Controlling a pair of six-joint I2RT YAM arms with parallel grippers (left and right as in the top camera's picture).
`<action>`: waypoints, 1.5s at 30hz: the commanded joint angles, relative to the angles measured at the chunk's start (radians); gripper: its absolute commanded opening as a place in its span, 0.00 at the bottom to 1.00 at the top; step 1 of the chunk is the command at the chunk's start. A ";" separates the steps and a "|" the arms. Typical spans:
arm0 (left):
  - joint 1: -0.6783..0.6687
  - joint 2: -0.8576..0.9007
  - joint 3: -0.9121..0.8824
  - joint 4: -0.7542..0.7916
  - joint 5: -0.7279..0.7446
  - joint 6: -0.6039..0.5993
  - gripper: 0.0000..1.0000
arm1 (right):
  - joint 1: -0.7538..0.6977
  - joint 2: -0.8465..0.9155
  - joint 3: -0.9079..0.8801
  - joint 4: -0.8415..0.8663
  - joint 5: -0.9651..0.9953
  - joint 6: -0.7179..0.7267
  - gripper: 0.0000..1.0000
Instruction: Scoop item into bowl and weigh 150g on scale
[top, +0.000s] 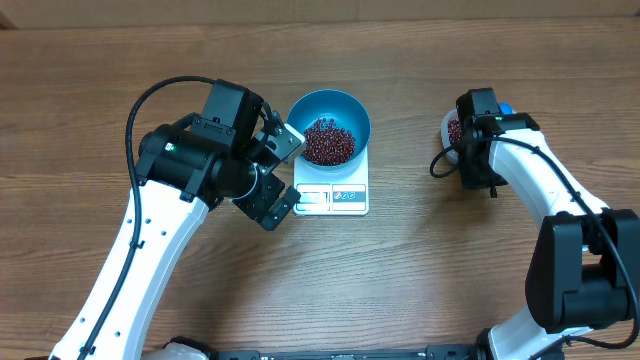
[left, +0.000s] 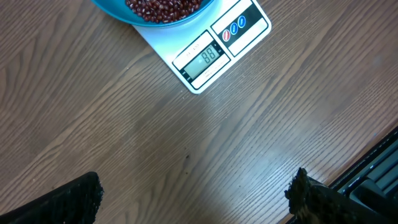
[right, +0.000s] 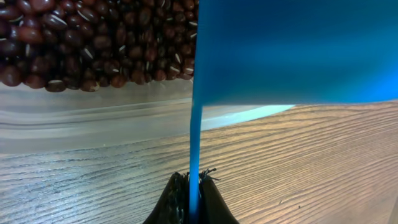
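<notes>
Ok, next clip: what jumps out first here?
The bright blue bowl holding red-brown beans sits on the white scale at mid-table, with the left tool wide open beside it. At the right, the right tool is shut on the handle of a blue scoop by a clear tub of more beans.

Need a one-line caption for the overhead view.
Blue bowl of beans on the scale; left tool open beside it, right tool shut on a blue scoop by the tub.

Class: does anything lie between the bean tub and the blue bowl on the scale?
Nothing visible: only bare table separates the tub from the bowl; the open left gripper sits on the bowl's other side.
</notes>
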 joint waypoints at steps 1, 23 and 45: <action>0.005 -0.013 -0.003 0.001 0.015 0.023 1.00 | -0.002 0.001 0.002 0.002 -0.050 -0.009 0.04; 0.005 -0.013 -0.003 0.001 0.015 0.023 0.99 | -0.002 -0.061 0.108 -0.050 -0.132 -0.016 0.04; 0.005 -0.013 -0.003 0.001 0.015 0.023 1.00 | -0.004 -0.282 0.181 0.111 -0.762 0.080 0.04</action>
